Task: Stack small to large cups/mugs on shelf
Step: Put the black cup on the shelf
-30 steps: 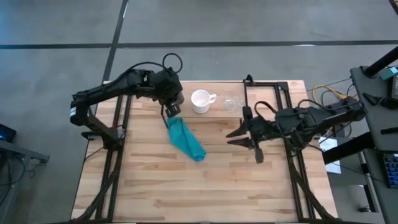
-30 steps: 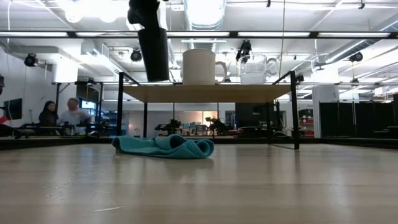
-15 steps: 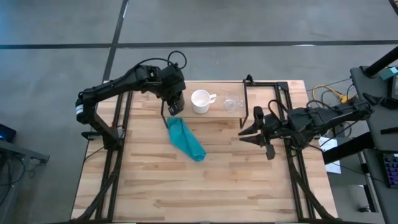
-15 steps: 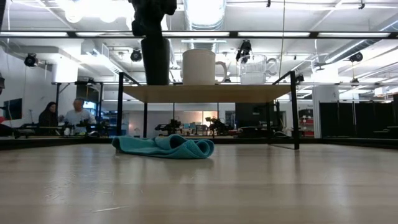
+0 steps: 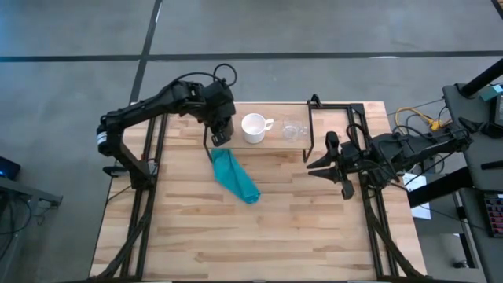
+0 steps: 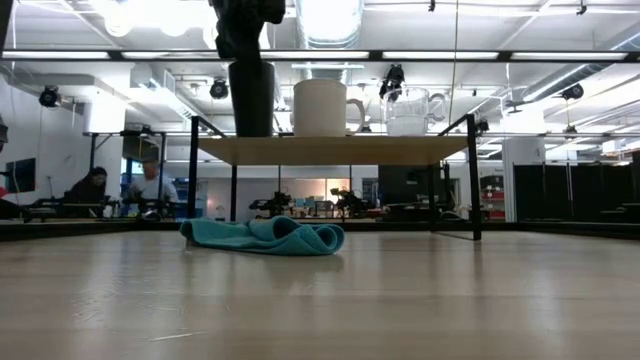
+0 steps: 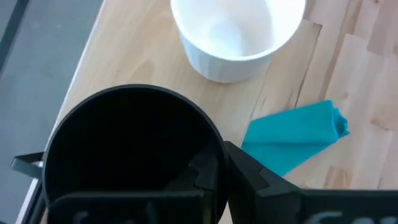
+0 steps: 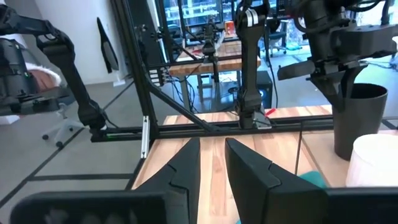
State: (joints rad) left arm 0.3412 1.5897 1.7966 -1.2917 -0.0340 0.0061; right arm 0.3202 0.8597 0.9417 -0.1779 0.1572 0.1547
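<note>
Jaws of the left gripper (image 5: 222,127) clamp the upright black cup (image 6: 251,97) over the shelf (image 6: 330,150), white mug (image 5: 253,127) at its 3 o'clock; right gripper (image 5: 321,164) narrow, empty.

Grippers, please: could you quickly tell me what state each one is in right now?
Left gripper: shut on the black cup.
Right gripper: open, empty.

Overhead looks straight down, the low view level across the table; both share the shelf (image 5: 267,118) (image 6: 330,150).
</note>
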